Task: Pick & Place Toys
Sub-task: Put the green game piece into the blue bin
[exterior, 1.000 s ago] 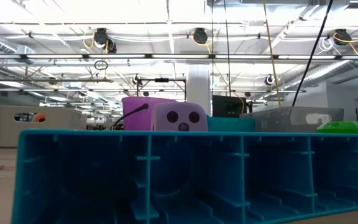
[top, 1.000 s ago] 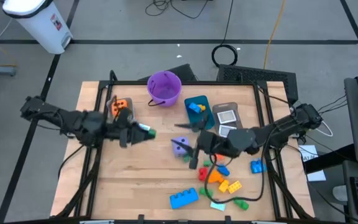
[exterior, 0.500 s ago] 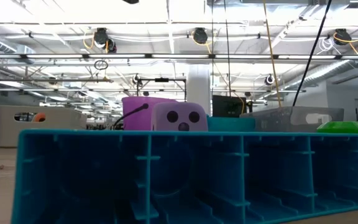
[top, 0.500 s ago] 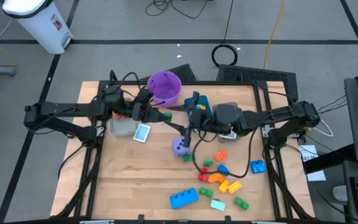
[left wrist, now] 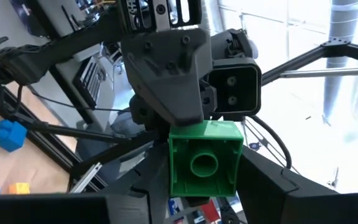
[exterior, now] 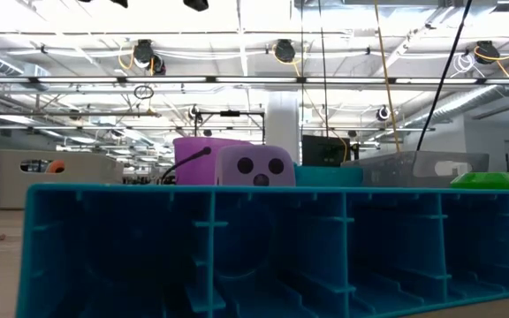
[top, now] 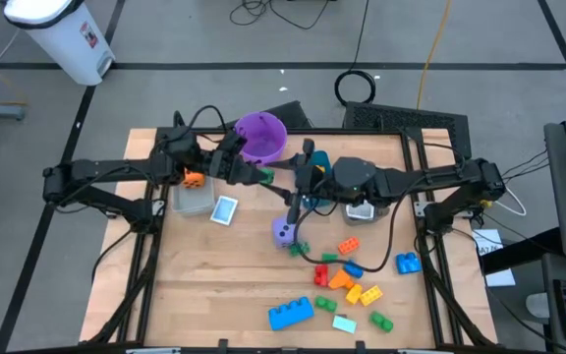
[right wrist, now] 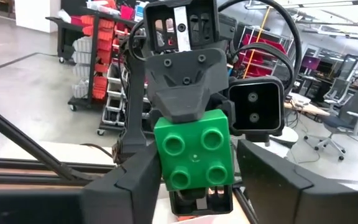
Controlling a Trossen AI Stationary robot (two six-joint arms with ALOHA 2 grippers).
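Note:
A green four-stud brick (top: 264, 178) hangs in the air near the purple bucket (top: 260, 138). My left gripper (top: 257, 176) is shut on it. My right gripper (top: 291, 183) faces it from the other side, open. Its fingers (right wrist: 138, 180) stand close on either side of the brick's studded top (right wrist: 194, 152), with a thin gap showing. More toys lie on the table: a purple die (top: 283, 231), a picture card (top: 224, 209), an orange die in the clear bin (top: 193, 192) and several bricks (top: 347, 280) near the front right. My left gripper pinches two opposite side walls of the green brick (left wrist: 174, 180) between its two fingers. The fingers come level from the table's left. The brick is lifted clear of the table, its hollow underside (left wrist: 204, 163) toward my left wrist and its studs toward my right gripper.
The teal bin (top: 320, 162) and the grey bin (top: 362, 208) lie under my right arm. A long blue brick (top: 291, 313) lies by the near edge and fills the low view (exterior: 272, 247). Bare wood lies at the near left.
My left gripper has carried the green brick from the middle left toward the table's far edge and right, up beside the purple bucket, and has turned. My right gripper has gone from near the purple die toward the far edge. The two grippers now meet nose to nose.

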